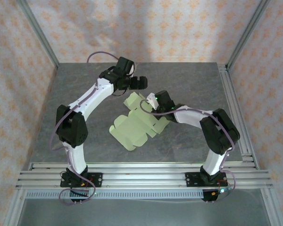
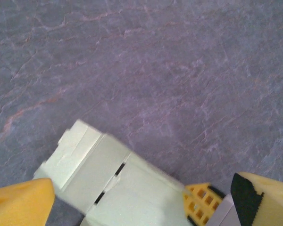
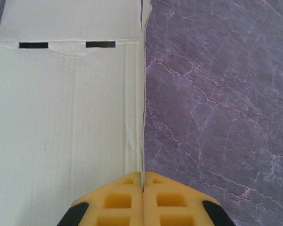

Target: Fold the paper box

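Left hand (image 1: 141, 83) stands wide open. In its wrist view we see one yellow fingertip (image 2: 20, 201) at 8 o'clock and the other at 4 o'clock, well apart, with nothing clamped between them. A creased part of the pale light-green thin-card paper box (image 2: 108, 179) lies below the gap. The 8 o'clock fingertip overlaps the card's edge, but we cannot tell whether they touch.

Our right hand (image 3: 142, 184) is closed. Its two yellow pads press together on a thin edge of the card, which we see edge-on running from their seam toward 12 o'clock. To the 9 o'clock side of that edge lies a broad panel of the sheet, with two short black slots across a crease near 11 o'clock.

From above, the paper box is a largely flat die-cut sheet with flaps and tabs at the centre of the grey marbled worktop (image 1: 188, 75), between the two arms. The right hand sits over the sheet's 2 o'clock part, and the left hand hangs just beyond its 12 o'clock flap.
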You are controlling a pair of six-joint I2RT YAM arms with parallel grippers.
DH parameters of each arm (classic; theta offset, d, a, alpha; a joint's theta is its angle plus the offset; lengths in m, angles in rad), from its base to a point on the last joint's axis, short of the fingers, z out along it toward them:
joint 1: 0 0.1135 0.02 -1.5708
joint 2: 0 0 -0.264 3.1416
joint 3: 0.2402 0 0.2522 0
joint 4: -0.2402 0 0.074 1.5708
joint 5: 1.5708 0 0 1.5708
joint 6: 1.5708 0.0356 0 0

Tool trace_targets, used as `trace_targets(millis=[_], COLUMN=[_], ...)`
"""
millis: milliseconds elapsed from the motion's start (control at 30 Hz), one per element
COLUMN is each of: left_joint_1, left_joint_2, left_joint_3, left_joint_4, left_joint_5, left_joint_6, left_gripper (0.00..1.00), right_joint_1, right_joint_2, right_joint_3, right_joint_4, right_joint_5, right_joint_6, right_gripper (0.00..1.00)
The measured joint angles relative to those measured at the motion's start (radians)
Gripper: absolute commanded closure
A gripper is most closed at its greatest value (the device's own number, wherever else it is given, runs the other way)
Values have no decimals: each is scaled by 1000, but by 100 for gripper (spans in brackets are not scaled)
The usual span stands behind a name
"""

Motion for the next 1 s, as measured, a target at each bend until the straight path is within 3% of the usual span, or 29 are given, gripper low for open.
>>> trace_targets(millis=[267,633,1000], left_joint_1=[0,1,1], left_joint_2=[213,456,474], left_joint_3=[233,497,458], left_joint_4=[-146,-296,-344], left_joint_5=[17,119,142], left_joint_6=[6,41,55], left_gripper=[20,22,32], right_joint_1=[26,26,26], right_joint_2=[0,0,0], right_joint_3=[0,0,0], right_joint_4=[1,-22,-35], right_joint_5=[41,10,10], right_joint_6=[-39,-43,-43], right_gripper=[100,100,100])
